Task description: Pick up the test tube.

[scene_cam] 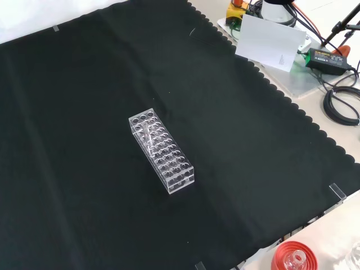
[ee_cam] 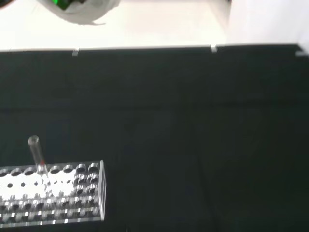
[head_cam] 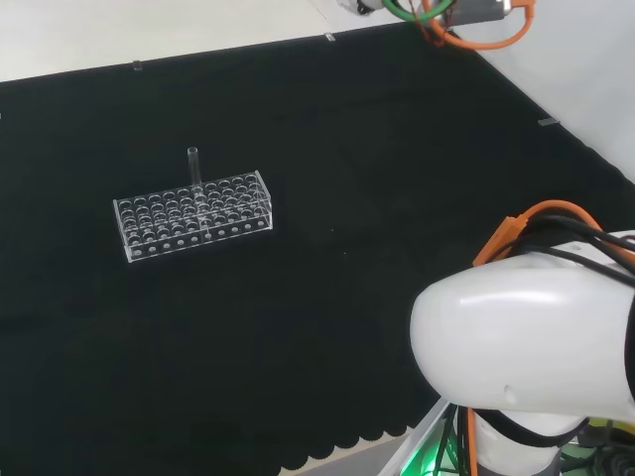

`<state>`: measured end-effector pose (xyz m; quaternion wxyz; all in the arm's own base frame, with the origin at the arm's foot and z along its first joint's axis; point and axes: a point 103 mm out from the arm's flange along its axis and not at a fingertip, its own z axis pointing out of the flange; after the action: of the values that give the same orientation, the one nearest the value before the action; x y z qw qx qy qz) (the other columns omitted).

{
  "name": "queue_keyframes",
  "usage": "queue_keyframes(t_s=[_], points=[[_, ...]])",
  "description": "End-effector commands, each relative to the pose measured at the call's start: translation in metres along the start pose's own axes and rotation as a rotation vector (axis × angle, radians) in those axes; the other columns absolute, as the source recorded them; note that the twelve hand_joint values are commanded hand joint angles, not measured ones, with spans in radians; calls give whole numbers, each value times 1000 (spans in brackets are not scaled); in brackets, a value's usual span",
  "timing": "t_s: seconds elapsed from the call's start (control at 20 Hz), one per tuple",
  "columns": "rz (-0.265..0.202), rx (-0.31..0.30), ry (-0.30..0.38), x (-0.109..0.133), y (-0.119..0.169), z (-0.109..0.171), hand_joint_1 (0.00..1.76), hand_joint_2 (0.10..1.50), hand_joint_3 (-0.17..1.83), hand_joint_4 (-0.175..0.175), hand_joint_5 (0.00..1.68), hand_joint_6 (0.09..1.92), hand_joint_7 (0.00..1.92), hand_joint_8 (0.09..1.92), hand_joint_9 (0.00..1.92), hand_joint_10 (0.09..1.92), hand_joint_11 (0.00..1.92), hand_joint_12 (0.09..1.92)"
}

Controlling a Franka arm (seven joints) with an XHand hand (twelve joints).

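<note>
A clear glass test tube [head_cam: 193,165] stands upright in a clear plastic rack [head_cam: 193,215] with many holes, on the black cloth at the left in the head view. In the front view the rack [scene_cam: 163,152] lies mid-cloth, with the test tube [scene_cam: 146,133] in a hole about midway along it. The wrist view has the test tube [ee_cam: 37,155] rising from the back row of the rack [ee_cam: 53,193], some way off across the cloth.
The arm's white link [head_cam: 526,337] with orange cables bulks at the right of the head view. A red ribbed ring stand [scene_cam: 292,257] sits off the cloth's near edge in the front view. A white card [scene_cam: 270,42] and black cables [scene_cam: 340,101] lie beyond the scalloped cloth edge.
</note>
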<state>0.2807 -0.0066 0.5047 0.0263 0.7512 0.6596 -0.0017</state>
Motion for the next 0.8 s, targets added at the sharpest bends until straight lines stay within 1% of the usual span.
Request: queue_keyframes(t_s=[0.05,0.2,0.4,0.6,0.8], points=[[-5,25,-46,0,-1,-4,779,679,605,-73,252,366,274,895,239,1010,0,1536],[-57,44,-40,11,13,-3,778,681,601,-73,256,357,281,893,247,1012,0,1541],[-108,57,-27,24,31,-1,777,681,599,-73,258,353,286,892,252,1013,0,1544],[-146,46,-19,36,50,-1,777,681,596,-73,261,349,289,892,255,1013,0,1546],[-173,66,12,47,70,7,782,680,592,-73,264,343,293,889,259,1011,0,1550]])
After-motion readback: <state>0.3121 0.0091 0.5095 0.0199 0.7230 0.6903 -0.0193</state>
